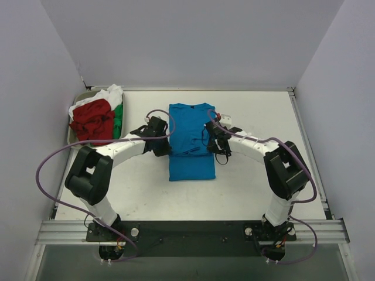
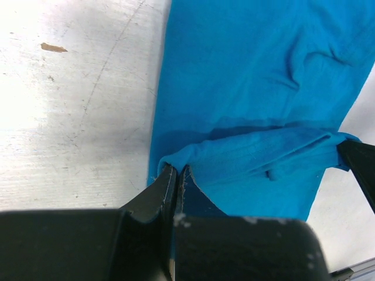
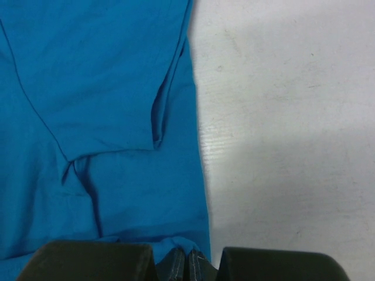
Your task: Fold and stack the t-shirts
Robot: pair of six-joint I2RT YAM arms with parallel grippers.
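A bright blue t-shirt [image 1: 191,140] lies lengthwise in the middle of the table, folded narrow, its collar end at the far side. My left gripper [image 1: 164,147] is shut on its left edge, where the cloth [image 2: 252,158] rises in a raised fold from the pinched corner at my left gripper [image 2: 177,171]. On the opposite edge my right gripper [image 1: 214,145] is shut on the blue cloth [image 3: 105,117]; a small bunch of it sits pinched between the jaws of my right gripper [image 3: 188,253]. Red [image 1: 94,120], green [image 1: 118,119] and white [image 1: 108,95] t-shirts lie heaped at the far left.
The heap of shirts sits in a grey tray [image 1: 75,99] at the table's far left corner. White walls close in the table on three sides. A small brown fleck [image 2: 53,47] lies on the white tabletop [image 1: 263,117] left of the blue shirt.
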